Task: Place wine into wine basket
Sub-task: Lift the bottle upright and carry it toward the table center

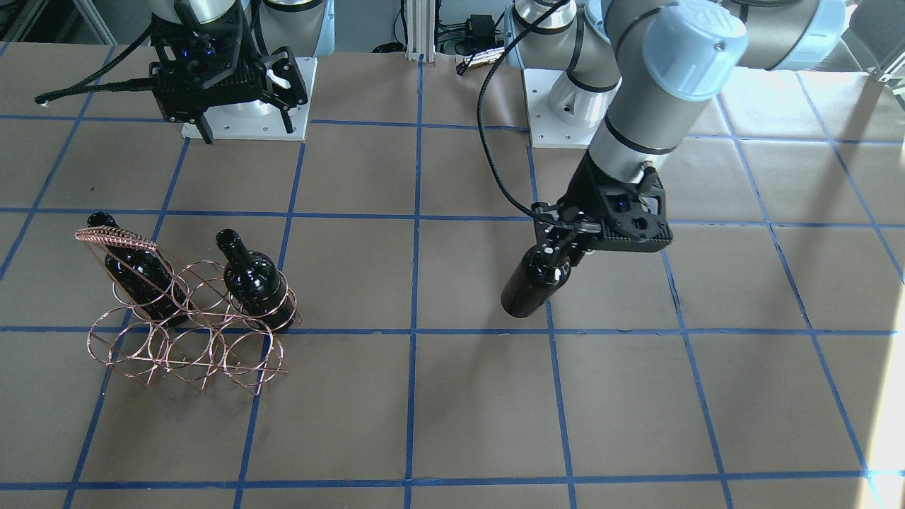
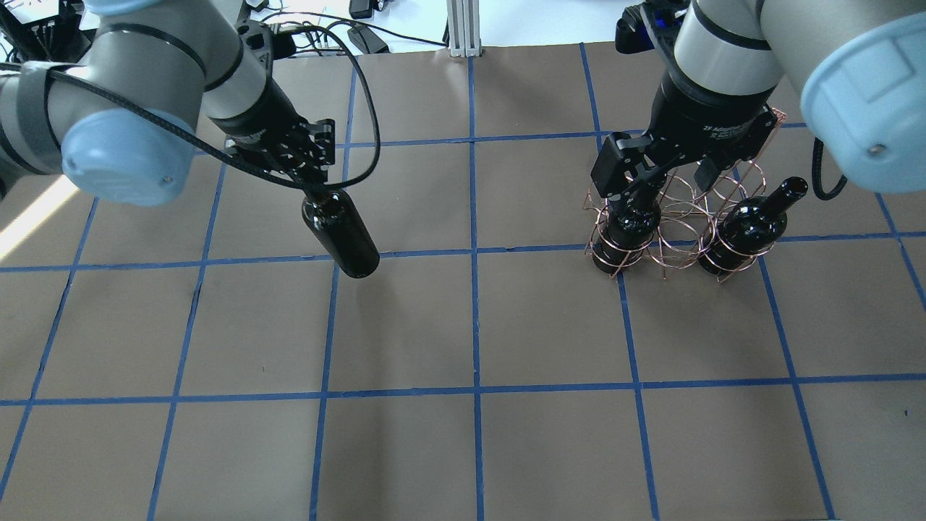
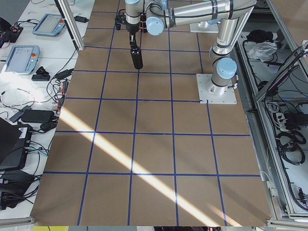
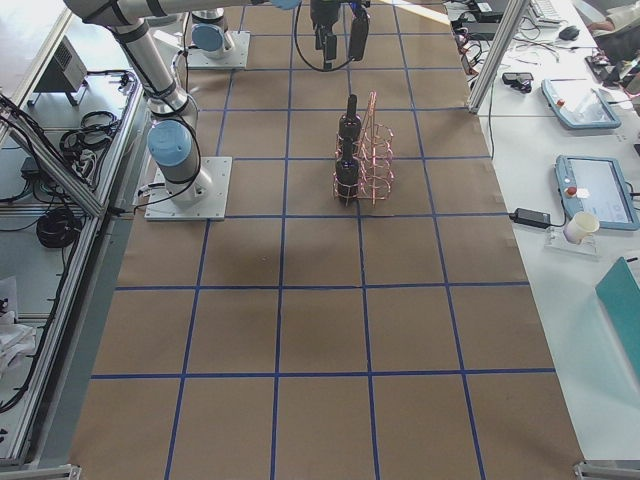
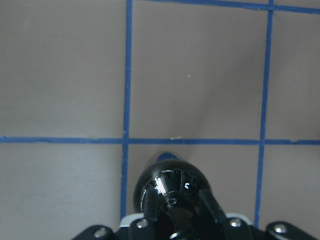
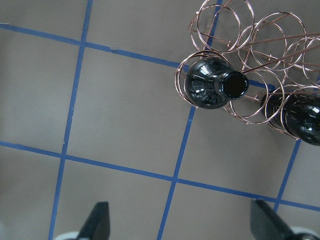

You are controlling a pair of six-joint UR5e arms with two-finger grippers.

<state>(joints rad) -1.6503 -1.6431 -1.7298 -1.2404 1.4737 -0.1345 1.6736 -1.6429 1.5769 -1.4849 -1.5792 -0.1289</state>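
**Over the worktop's left half, a third bottle hangs from the left pincer, well apart from the basket**

On the robot's left side of the brown paper worktop (image 2: 463,325), the left pincer (image 1: 557,253) is clamped on the neck of a dark, glossy wine bottle (image 1: 527,290). The bottle hangs neck-up. Its base appears to be just clear of the surface, though the views do not settle this. Blue tape lines divide the worktop into squares, and the bottle sits over one of their crossings.

Far across on the robot's right side stands the wine basket (image 1: 185,332), a copper wire rack of six rings in two rows with a tall angled handle. Two look-alike bottles (image 1: 256,283) already stand upright in it, in the two end rings of the row nearer the robot's base. The ring between them and all three rings of the farther row look empty.

The right pincer (image 1: 247,133) hovers above bare worktop between the basket and the robot's base, with its jaws spread wide, holding nothing. Its wrist camera looks down on one seated bottle's open mouth.

Judged by this layout, the task is partly done: two bottles are seated and the third is gripped but not yet carried over. What is left is to move it across the worktop, line it up over a free ring, lower it in and let go.
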